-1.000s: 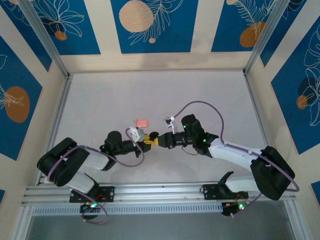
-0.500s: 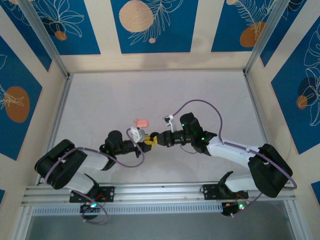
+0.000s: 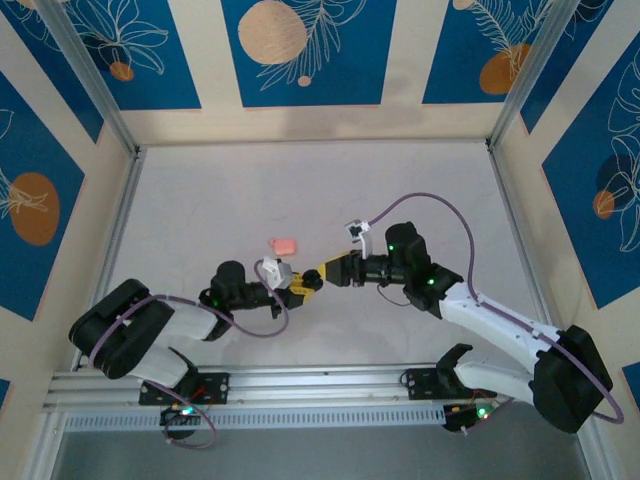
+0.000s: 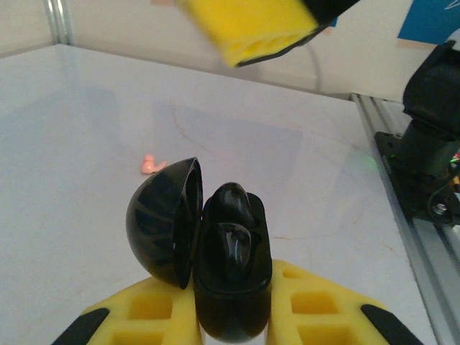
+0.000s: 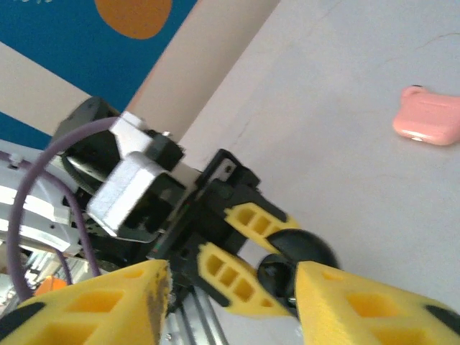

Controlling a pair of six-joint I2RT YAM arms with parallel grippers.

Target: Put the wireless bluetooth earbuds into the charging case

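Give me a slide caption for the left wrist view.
Left hand grips an open black case with a dark earbud inside; a small pink thing lies on the table.

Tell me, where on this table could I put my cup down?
Bare: the whole far half of the table, beyond the pink case, plus both side strips. Crowded: the near middle, where the left gripper, shut on an open black case, faces the open right gripper.

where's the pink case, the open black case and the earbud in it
pink case (image 5: pixel 428 121), right wrist view, middle of its top
open black case (image 4: pixel 230 298), left wrist view, front of its base
dark earbud (image 4: pixel 231 215), left wrist view, its glossy top
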